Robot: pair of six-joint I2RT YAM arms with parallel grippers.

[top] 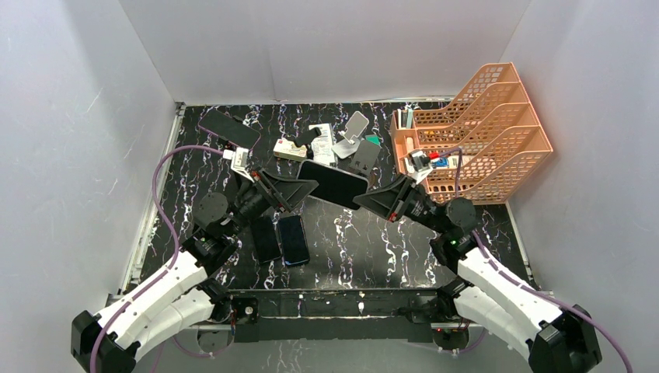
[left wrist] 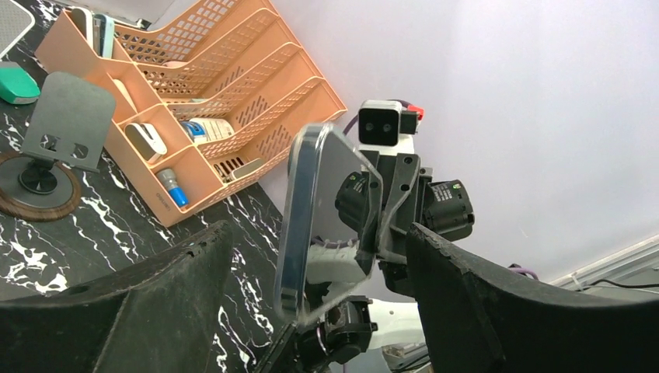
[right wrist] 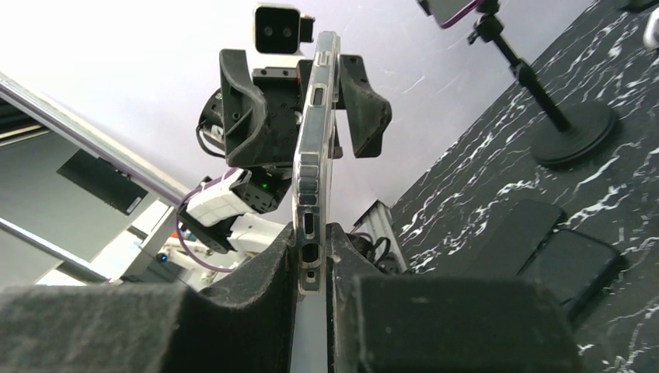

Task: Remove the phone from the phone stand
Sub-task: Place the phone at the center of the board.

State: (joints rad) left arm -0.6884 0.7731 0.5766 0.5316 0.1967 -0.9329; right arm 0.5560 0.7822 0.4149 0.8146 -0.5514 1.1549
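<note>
No legible txt, labels or nos. on any item.

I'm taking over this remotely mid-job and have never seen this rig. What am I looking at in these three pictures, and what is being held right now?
The wide picture is from a fixed camera above and behind two arms bolted at the near table edge. The other two come from cameras on each arm's wrist, looking along its own fingers.

The right pincer is shut on the edge of the phone, a dark phone in a clear case, lifted above the table between the arms. The left pincer is open, its fingers either side of the phone's other end without touching.

On the black marbled table lie two other phones side by side, a grey round-based stand, another stand at the back left holding a phone, small clutter, and an orange file rack on the right.
</note>
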